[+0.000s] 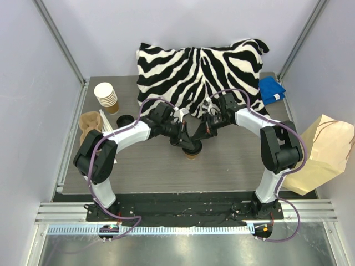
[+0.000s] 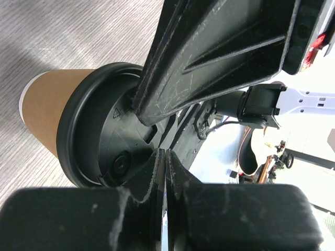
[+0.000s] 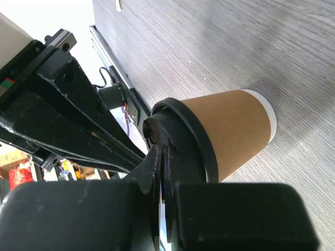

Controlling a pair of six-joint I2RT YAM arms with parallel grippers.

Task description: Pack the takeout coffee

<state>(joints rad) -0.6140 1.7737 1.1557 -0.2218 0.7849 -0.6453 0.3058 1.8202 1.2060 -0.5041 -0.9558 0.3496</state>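
Grey tabletop [image 1: 238, 160]. Left gripper [image 2: 165, 157] and right gripper [image 3: 163, 151] both closed, empty, tips against the lid [image 2: 99, 130] of the takeout coffee [image 3: 230, 130]. I judge the lid is being seated. Next I must open, grasp the cup, and head for the paper bag [image 1: 324, 152].

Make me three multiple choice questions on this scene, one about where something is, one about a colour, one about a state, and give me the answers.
1. Where is the paper bag?
A. on the zebra-striped cloth
B. next to the stack of cups
C. past the right edge of the table

2. What colour is the lid on the takeout coffee?
A. white
B. black
C. blue

3. How is the right gripper?
A. shut, its tips at the lid
B. wide open
C. holding the blue cloth

Answers:
1 C: the top view shows the bag lying beyond the table's right side.
2 B: both wrist views show it black.
3 A: its own wrist view shows the jaws closed together at the lid's rim.
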